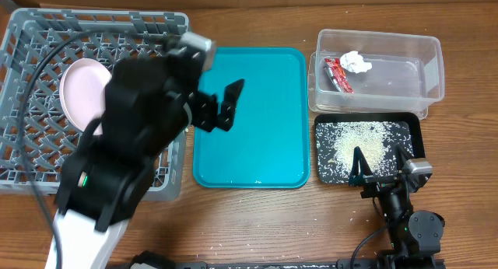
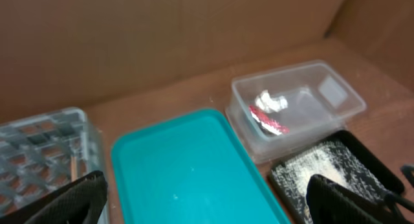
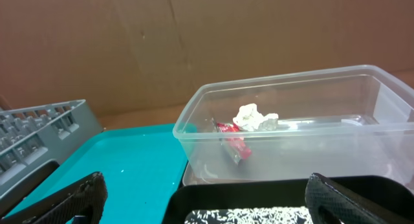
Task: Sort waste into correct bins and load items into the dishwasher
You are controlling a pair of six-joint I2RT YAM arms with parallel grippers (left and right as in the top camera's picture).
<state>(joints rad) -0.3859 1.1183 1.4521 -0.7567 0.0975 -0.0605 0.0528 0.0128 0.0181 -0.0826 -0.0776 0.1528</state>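
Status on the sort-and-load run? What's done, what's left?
Done: red wrapper and paper ball sit in the clear tub, rice in the black tray, pink plate in the grey rack. In hand: nothing; left gripper and right gripper are open. Left: bowls and chopsticks not visible, maybe hidden under the left arm.

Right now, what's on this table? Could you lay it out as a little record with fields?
clear tub: holds a red wrapper and a crumpled paper ball
black tray: scattered with white rice
teal tray: lies between the rack and the tub
grey dish rack: a pale pink dish sits in it, partly hidden by the left arm
left jaws: open, holding nothing, over the teal tray
right jaws: open, holding nothing, at the black tray's near edge
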